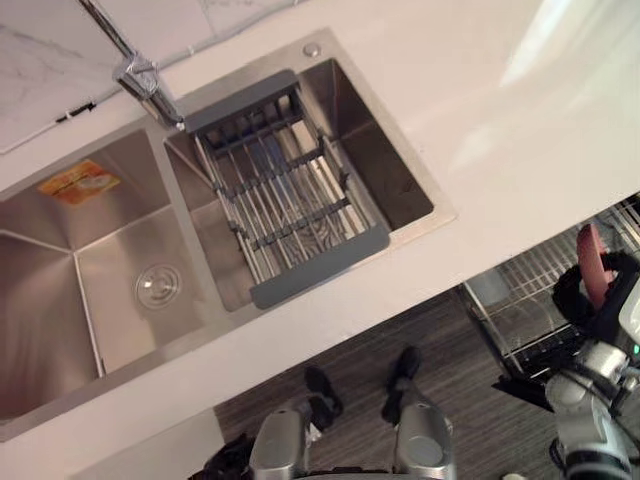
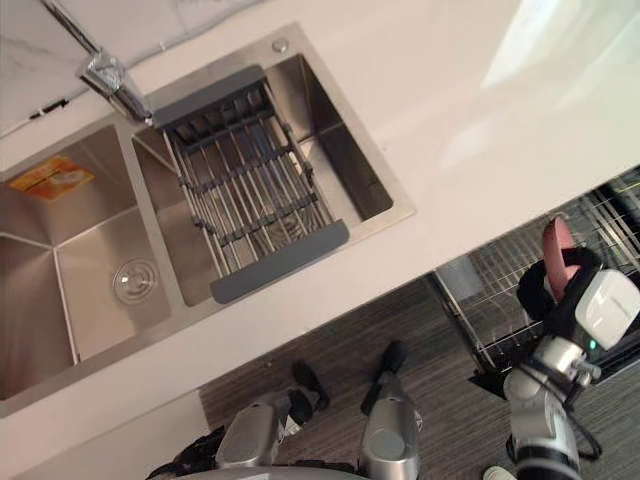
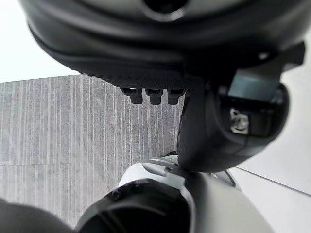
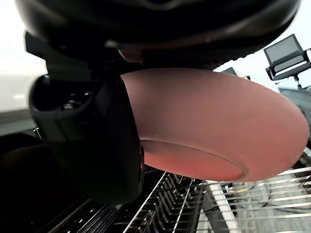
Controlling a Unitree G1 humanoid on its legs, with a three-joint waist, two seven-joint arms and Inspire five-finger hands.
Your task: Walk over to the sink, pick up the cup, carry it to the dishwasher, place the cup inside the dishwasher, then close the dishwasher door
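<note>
My dark hand (image 4: 155, 29) clamps a smooth, rounded salmon-pink cup (image 4: 214, 126) between thumb and fingers (its ringed base turned toward me), just above a silvery wire dishwasher rack (image 4: 184, 208). A grey office chair (image 4: 286, 56) stands far behind.

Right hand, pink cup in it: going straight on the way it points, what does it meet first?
Most likely the dishwasher's wire rack, which lies past the right hand and the cup in the wrist view. Depth is hard to judge.
</note>
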